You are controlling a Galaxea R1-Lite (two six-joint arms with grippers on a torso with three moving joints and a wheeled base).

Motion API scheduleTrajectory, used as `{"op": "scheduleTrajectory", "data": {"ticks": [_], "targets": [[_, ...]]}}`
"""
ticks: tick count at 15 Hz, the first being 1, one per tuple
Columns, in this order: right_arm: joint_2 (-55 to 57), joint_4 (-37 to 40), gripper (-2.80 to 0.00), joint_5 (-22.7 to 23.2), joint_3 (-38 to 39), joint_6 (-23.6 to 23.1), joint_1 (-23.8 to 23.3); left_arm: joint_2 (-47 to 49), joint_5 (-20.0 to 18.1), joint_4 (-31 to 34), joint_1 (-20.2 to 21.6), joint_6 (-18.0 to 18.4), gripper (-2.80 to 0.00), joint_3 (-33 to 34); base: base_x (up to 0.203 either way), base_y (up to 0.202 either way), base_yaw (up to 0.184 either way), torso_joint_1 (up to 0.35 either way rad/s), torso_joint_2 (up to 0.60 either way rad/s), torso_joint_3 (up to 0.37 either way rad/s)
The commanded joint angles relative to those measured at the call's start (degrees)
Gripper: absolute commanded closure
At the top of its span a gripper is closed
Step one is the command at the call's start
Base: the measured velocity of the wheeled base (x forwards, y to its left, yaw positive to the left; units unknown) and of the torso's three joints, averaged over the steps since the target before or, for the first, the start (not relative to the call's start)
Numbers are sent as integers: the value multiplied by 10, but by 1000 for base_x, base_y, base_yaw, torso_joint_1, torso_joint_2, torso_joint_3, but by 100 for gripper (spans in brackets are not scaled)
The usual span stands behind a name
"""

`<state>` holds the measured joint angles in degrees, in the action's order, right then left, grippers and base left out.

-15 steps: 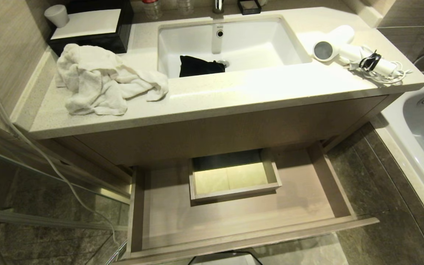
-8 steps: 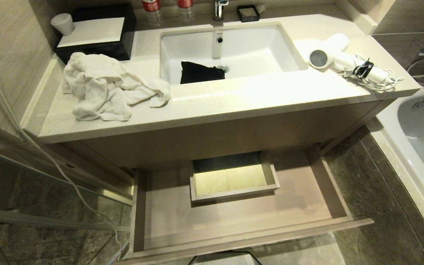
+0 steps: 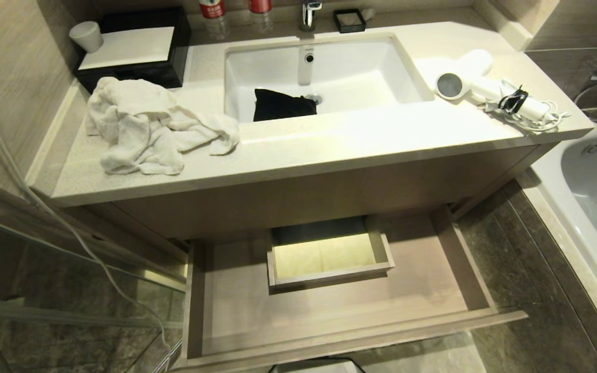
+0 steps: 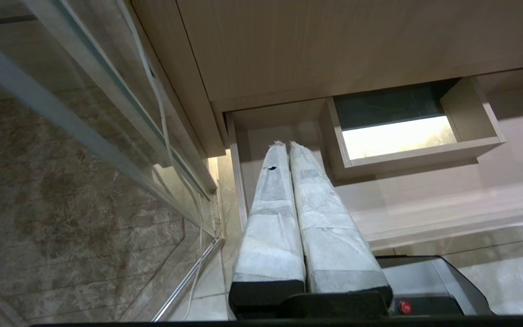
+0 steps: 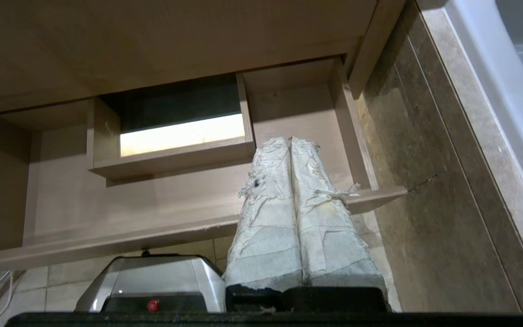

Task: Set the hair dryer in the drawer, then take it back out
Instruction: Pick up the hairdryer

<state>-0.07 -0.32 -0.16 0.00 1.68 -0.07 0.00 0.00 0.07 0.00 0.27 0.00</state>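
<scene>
Hair dryer (image 3: 477, 85) lay on table (image 3: 360, 140); drawer (image 3: 329, 305) open; left end effector (image 4: 287, 144) and right end effector (image 5: 290, 139) closed, empty.

Each pincer, left pincer (image 4: 287, 144) and right pincer (image 5: 290, 140), has two long fingers wrapped in frayed white tape on black mounts, above a silver base (image 5: 152, 284) with a red button (image 5: 153, 305).

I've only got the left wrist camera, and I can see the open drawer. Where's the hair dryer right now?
Observer: The hair dryer lies on the counter, right of the sink, not in the drawer.
Operator: Is the right gripper near it?
Observer: No. The right gripper is shut and empty, pointing at the drawer's right end.
Operator: Anything in the sink?
Observer: A black cloth by the drain.
</scene>
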Motion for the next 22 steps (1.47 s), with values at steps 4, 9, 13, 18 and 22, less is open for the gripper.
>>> {"op": "scheduleTrajectory", "data": {"ticks": [4, 9, 13, 18, 22], "targets": [[-1, 0, 0, 2, 2, -2, 0, 0, 0, 0, 0, 0, 0, 1, 0, 0, 0, 248, -10, 228], [-1, 0, 0, 2, 2, -3, 0, -1, 0, 0, 0, 0, 0, 0, 0, 0, 0, 288, -66, 223], [-1, 0, 0, 2, 2, -4, 0, 0, 0, 0, 0, 0, 0, 0, 0, 0, 0, 323, -132, 188], [-1, -2, 0, 2, 2, -3, 0, 0, 0, 0, 0, 0, 0, 0, 0, 0, 0, 347, -195, 149], [-1, 0, 0, 3, 1, -4, 0, 0, 0, 0, 0, 0, 0, 1, 0, 0, 0, 372, -270, 99]]}}
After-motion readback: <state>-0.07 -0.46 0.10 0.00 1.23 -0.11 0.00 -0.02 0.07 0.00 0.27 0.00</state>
